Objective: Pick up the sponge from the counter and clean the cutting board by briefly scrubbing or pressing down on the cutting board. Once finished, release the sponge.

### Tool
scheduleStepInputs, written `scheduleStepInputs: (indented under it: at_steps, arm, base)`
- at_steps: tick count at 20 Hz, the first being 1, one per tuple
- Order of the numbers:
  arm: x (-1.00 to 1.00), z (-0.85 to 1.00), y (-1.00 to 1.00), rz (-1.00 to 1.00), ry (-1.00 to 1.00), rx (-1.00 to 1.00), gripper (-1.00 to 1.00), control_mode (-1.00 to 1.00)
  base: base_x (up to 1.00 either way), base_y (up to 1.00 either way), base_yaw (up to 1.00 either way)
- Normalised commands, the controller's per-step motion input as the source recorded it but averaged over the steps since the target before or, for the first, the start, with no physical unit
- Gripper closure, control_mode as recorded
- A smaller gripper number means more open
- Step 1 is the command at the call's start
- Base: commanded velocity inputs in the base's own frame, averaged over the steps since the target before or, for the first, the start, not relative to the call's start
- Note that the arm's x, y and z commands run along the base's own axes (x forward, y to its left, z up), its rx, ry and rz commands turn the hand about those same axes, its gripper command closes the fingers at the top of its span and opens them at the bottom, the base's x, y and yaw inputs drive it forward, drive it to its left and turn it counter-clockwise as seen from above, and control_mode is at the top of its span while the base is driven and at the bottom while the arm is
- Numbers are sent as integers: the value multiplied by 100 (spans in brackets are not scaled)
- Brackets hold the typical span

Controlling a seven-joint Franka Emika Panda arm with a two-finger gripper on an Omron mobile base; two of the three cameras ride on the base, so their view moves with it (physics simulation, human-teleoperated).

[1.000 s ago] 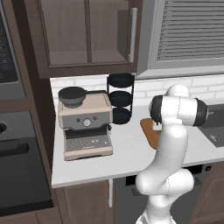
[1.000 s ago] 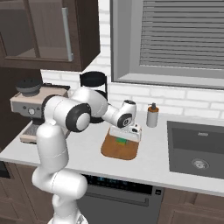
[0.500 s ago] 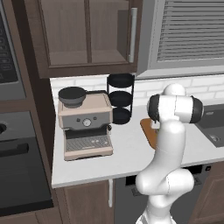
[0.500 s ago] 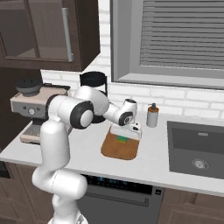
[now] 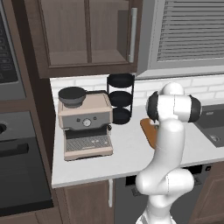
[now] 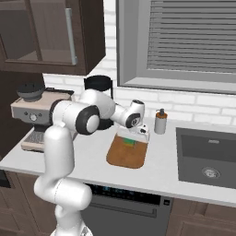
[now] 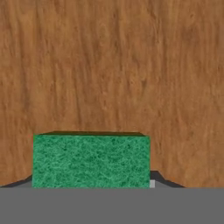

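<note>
The orange-brown cutting board lies on the white counter in front of the arm; its left edge peeks out from behind the arm in the left base view. My gripper hangs low over the board's far end, shut on the green sponge. In the hand view the sponge sits between the dark fingertips, with the board's wood grain close behind it. Whether the sponge touches the board I cannot tell.
A beige coffee machine stands at the counter's left end. A black tiered stand is at the back wall. A soap dispenser stands right of the board, and beyond it is the dark sink.
The arm's elbow has shifted slightly. The hand has moved towards the board's far end with the sponge in it.
</note>
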Motion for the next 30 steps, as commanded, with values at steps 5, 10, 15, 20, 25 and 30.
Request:
scheduleStepInputs:
  at_steps: [5, 10, 15, 20, 25, 30]
  arm:
    - [50, -11, 0, 0, 0, 0, 100, -100]
    - [17, -61, 0, 0, 0, 0, 100, -100]
    - [30, -1, -3, 0, -2, 0, 100, -100]
    - [33, 1, -14, 0, 0, 0, 100, -100]
    - [2, -40, -16, 0, 1, 0, 100, -100]
    - [0, -49, 0, 0, 3, -1, 100, -100]
  base:
    - [0, 0, 0]
    - [0, 0, 0]
    - [0, 0, 0]
    - [0, 0, 0]
    - [0, 0, 0]
    - [0, 0, 0]
